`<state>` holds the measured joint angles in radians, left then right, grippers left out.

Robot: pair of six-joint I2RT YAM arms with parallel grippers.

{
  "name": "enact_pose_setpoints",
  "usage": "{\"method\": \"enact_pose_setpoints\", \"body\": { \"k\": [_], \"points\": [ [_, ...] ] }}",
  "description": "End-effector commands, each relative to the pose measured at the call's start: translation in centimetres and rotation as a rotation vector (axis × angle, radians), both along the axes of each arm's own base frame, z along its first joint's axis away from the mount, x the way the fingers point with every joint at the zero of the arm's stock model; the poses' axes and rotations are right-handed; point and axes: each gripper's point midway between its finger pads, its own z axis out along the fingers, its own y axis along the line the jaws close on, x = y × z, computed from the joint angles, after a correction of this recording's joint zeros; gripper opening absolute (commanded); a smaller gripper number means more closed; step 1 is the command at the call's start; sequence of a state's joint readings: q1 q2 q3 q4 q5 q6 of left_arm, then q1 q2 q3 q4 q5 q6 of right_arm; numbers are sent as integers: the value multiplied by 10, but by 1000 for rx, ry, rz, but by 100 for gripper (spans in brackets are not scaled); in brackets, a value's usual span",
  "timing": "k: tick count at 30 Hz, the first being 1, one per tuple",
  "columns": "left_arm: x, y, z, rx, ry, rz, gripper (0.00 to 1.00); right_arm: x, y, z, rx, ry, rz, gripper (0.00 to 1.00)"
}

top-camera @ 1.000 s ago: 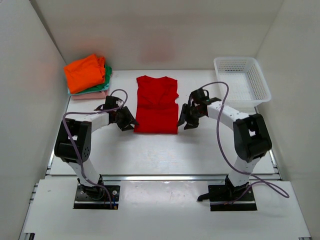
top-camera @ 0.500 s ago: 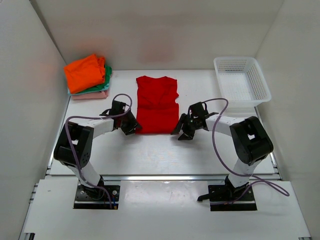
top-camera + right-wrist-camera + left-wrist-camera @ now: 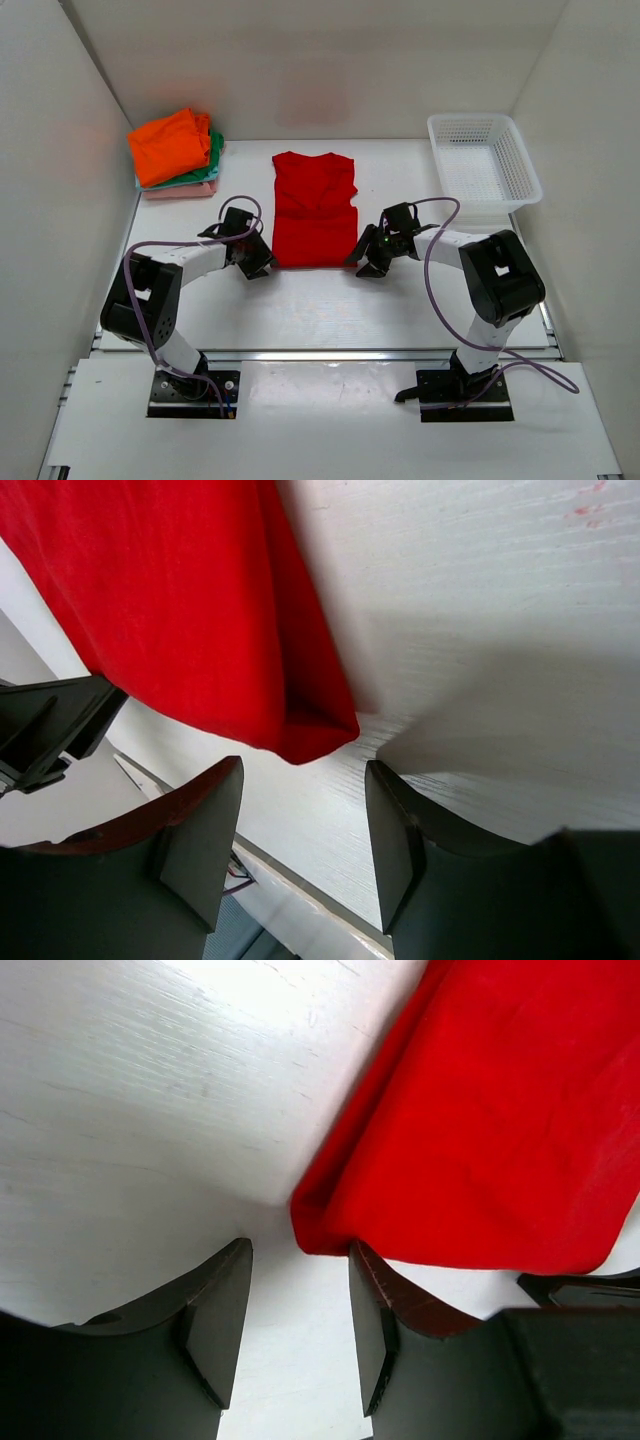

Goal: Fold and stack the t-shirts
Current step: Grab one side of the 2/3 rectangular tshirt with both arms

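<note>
Since the frames a moment ago, we see both arms have drawn in along the sides of the red t-shirt (image 3: 314, 212) toward its near hem, and the left gripper (image 3: 258, 258) and right gripper (image 3: 368, 255) now sit low on the table (image 3: 300, 300), one at each near corner of the cloth. The shirt itself has not shifted: it lies flat in the middle of the table with its neckline toward the far wall, already narrowed into a long panel. In the left wrist view the left gripper (image 3: 298, 1300) has its jaws spread, and the folded corner of the red t-shirt (image 3: 480, 1130) lies on the table just ahead of the gap, with one finger (image 3: 372, 1320) right against the hem; we see no cloth pinched between them. In the right wrist view the right gripper (image 3: 300, 820) is likewise spread wide, the other near corner of the red t-shirt (image 3: 180, 600) lying just beyond the fingertips and apart from the finger (image 3: 395, 830) on its outer side. At the far left corner we find the folded stack, the orange t-shirt (image 3: 170, 145) on top, the green t-shirt (image 3: 213, 150) showing beneath it and the pale pink t-shirt (image 3: 185, 188) at the bottom. The white mesh basket (image 3: 483, 160) stands at the far right, well apart from the shirt.
</note>
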<state>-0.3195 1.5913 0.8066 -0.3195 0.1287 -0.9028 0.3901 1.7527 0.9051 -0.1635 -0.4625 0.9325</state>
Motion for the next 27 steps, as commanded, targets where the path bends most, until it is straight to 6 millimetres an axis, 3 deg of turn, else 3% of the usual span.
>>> {"method": "enact_pose_setpoints", "body": {
  "k": [1, 15, 17, 19, 20, 21, 24, 26, 27],
  "points": [
    [10, -5, 9, -13, -50, 49, 54, 10, -6, -9, -40, -8, -23, 50],
    [14, 4, -11, -1, -60, 150, 40, 14, -6, -23, -73, 4, -9, 43],
    [19, 2, -11, -3, -76, 146, 34, 15, -10, -25, -75, 9, -13, 21],
    [22, 4, -10, -10, -80, 159, 11, 16, -11, -24, -73, 1, -1, 1],
    [22, 8, -10, -13, -80, 161, 0, 13, -12, -23, -78, 7, 0, 0],
    [21, 6, -6, -24, -86, 159, 0, 12, -13, -23, -90, -1, 8, 0],
    [0, 9, -6, -11, -66, 126, 0, -2, -13, -19, -107, -4, 56, 0],
    [-33, 10, -15, 0, -4, 91, 0, -15, -18, -16, -119, -8, 85, 1],
    [-39, 9, -9, -16, -16, 88, 0, -25, -17, -16, -131, 7, 107, 0]
  ]
}}
